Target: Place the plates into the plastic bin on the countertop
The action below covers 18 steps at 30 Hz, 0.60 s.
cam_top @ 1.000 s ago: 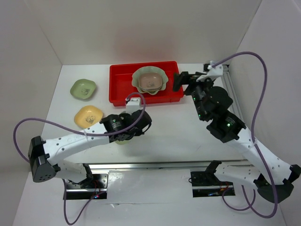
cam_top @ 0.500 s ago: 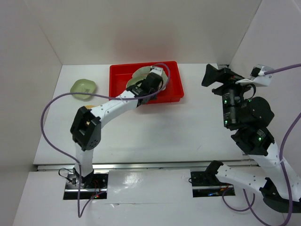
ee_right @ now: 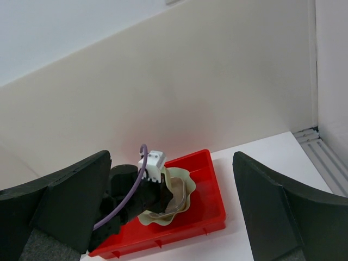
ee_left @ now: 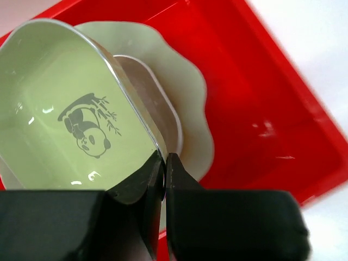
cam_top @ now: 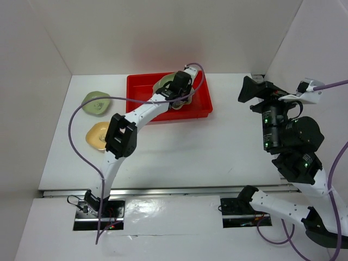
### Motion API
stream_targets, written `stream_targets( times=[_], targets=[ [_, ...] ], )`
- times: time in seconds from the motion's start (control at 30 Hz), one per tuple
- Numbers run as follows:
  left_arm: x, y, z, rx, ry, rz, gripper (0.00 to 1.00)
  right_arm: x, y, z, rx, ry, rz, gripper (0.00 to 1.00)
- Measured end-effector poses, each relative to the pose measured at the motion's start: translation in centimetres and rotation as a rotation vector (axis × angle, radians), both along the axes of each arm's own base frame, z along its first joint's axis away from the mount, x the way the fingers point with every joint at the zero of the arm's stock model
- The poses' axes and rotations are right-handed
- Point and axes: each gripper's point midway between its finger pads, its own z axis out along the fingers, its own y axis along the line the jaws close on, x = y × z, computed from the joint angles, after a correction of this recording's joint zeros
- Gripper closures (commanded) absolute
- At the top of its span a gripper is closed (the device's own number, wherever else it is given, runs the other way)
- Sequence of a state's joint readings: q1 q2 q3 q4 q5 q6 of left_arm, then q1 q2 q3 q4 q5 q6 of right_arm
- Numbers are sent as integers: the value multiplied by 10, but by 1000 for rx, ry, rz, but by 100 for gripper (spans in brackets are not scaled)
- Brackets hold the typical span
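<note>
The red plastic bin (cam_top: 140, 92) stands at the back of the white countertop (cam_top: 196, 147). In it lies the large pale-green scalloped plate (ee_left: 182, 68) with a beige plate (ee_left: 149, 89) inside. My left gripper (ee_left: 165, 163) is shut on the rim of a green panda plate (ee_left: 65, 114), held tilted just over the beige one; in the top view the left gripper (cam_top: 179, 89) is over the bin. A green plate (cam_top: 97, 102) and a yellow plate (cam_top: 99, 136) lie on the countertop at left. My right gripper (cam_top: 247, 89) is open, empty, raised right of the bin.
White walls close in the countertop at the back and both sides. The left arm's links (cam_top: 122, 136) and purple cable stretch across the left half, beside the yellow plate. The right wrist view shows the bin (ee_right: 201, 217) from above and far off.
My left arm swung from the table's front to the bin, carrying the green panda plate. My right gripper lifted up and away from the bin's right end.
</note>
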<state>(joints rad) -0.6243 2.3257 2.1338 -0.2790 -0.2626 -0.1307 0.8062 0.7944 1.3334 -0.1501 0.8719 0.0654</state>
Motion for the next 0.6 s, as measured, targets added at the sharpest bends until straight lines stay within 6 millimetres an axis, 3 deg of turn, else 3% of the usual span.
stream_targets(
  times=[0.2, 0.27, 0.43, 0.6],
  targets=[
    [25, 13, -27, 35, 8, 24, 98, -4, -1, -1, 3, -4, 9, 0],
    [29, 13, -27, 35, 1, 24, 82, -3, 2, -3, -3, 2, 12, 0],
    [35, 16, -21, 29, -19, 29, 0, 5, 10, -9, -27, 22, 13, 0],
    [28, 19, -25, 17, -1, 37, 0, 12, 18, -15, -51, 41, 13, 0]
  ],
)
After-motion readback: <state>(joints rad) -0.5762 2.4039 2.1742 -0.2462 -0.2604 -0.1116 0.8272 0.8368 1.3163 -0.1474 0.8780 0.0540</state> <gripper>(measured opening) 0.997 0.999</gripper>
